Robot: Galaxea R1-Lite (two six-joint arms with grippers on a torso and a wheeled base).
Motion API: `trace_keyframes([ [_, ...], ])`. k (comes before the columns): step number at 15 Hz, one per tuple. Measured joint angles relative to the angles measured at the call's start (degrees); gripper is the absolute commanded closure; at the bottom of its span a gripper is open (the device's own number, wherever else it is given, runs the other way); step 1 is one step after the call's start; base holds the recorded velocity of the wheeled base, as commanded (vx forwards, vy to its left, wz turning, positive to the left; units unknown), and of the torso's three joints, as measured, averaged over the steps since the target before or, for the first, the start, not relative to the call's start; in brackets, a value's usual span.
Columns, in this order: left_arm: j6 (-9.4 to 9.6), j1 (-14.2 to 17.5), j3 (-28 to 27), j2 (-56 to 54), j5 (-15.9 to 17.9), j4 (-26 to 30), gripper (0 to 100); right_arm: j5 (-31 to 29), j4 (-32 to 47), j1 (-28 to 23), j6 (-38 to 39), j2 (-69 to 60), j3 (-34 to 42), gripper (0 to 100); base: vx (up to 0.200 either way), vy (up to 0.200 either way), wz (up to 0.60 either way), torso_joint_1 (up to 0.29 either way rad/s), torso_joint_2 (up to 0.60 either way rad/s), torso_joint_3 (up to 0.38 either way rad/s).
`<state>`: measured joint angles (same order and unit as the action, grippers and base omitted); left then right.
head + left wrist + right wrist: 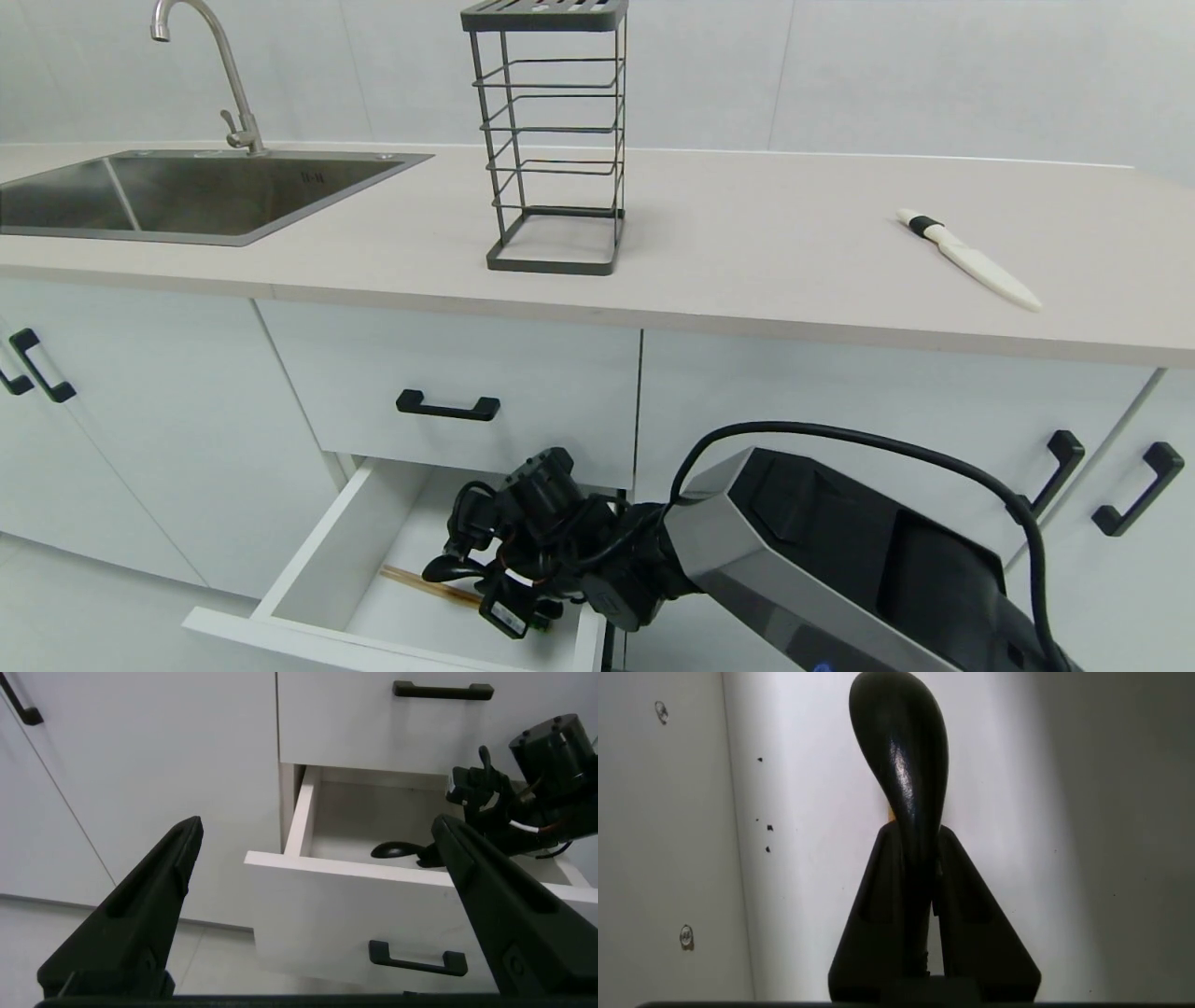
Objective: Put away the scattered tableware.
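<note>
Two fingers of our right gripper (917, 859) clamp the black spoon (898, 756) inside the open drawer (313, 546); our head view adds a white knife (971, 259) on the counter (747, 243). Our left gripper (318, 826) gapes wide.

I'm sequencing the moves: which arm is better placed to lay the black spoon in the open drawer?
Right. The right gripper hangs inside the drawer, jaws shut on the black spoon; the left gripper sits outside its front, jaws open and empty.
</note>
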<state>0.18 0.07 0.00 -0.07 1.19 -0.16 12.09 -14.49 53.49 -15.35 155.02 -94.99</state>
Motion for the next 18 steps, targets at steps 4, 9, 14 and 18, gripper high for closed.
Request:
trace_keyframes([
  [4,0.0,0.0,0.0,0.0,0.0,0.0,0,0.1,0.6,0.1,-0.1,0.0,0.3,0,0.0,0.0,0.0,0.0,0.0,0.0],
  [9,0.0,0.0,0.0,0.0,0.0,0.0,0,0.1,1.7,0.9,-0.2,-2.9,-0.8,0,0.0,0.0,0.0,0.0,0.0,0.0],
  [14,0.0,0.0,0.0,0.0,0.0,0.0,0,0.0,2.2,3.5,0.2,-12.5,2.1,0,0.0,0.0,0.0,0.0,0.0,0.0],
  [18,0.0,0.0,0.0,0.0,0.0,0.0,0,-0.3,-1.1,5.6,2.2,-23.8,15.7,0,0.0,0.0,0.0,0.0,0.0,0.0],
])
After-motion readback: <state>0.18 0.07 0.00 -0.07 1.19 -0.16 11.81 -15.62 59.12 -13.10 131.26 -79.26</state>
